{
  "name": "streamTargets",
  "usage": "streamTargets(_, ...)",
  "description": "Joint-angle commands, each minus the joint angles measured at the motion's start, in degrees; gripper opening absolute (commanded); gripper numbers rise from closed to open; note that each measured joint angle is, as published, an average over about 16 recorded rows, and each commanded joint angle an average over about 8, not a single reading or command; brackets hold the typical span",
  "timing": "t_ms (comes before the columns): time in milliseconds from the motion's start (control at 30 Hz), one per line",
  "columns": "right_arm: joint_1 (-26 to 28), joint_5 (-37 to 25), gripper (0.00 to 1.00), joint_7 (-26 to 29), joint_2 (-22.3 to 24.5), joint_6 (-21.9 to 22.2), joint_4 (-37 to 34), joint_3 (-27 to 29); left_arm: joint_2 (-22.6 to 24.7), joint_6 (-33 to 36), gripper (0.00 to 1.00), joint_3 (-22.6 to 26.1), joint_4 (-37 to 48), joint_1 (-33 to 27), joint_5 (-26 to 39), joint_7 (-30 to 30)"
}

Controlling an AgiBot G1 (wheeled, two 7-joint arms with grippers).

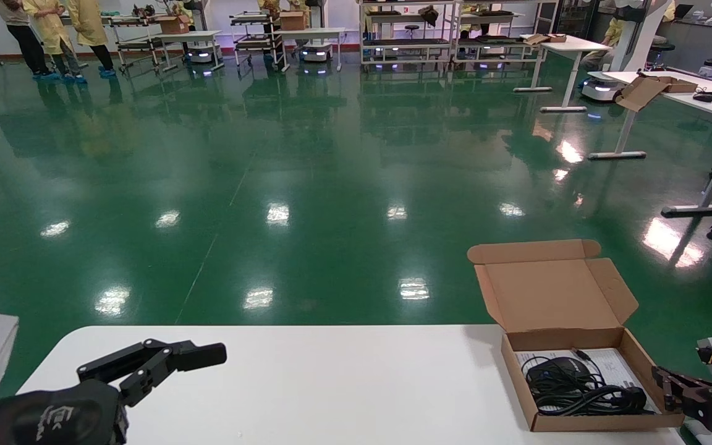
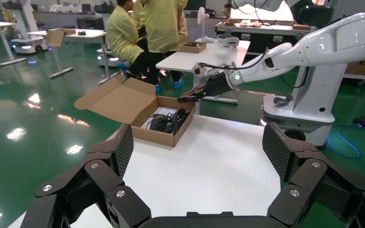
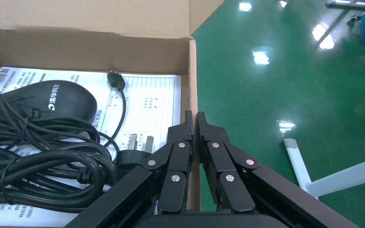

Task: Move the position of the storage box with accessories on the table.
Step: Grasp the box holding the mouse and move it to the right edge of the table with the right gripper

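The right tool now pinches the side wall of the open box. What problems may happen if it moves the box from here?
1. The right tool grips only the thin side wall of the storage box; the cardboard may bend or slip out.
2. The box sits near the table corner, so a pull outward may tip it off the edge.
3. The lid is open; the mouse and coiled cable lie loose and may slide out if the box tilts.
The left tool is open, far away, and cannot help.

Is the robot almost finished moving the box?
Yes. Done so far: the right hand has pinched the side wall of the box, one finger inside and one outside. The box sits open at the table's right end with the mouse, cable and paper inside. Letting go of it is left. The left hand waits open.
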Motion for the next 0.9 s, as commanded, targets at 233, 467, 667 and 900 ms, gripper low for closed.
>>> streamTargets(233, -0.11, -0.10, 0.45, -0.08, 0.01, -0.56, -0.07, -0.07, 0.00, 0.00, 1.00, 0.00, 0.00, 0.00, 0.00, 0.00)
streamTargets(467, -0.05, -0.11, 1.00, -0.55, -0.09, -0.63, -0.03, -0.08, 0.00, 0.00, 1.00, 0.00, 0.00, 0.00, 0.00, 0.00)
streamTargets(667, 0.44, -0.39, 1.00, -1.27, -0.30, -0.27, 0.02, -0.27, 0.00, 0.00, 1.00, 0.00, 0.00, 0.00, 0.00, 0.00)
streamTargets(900, 1.40, -0.53, 1.00, -1.76, -0.23, -0.01, -0.01, -0.36, 0.00, 0.00, 1.00, 0.00, 0.00, 0.00, 0.00, 0.00)
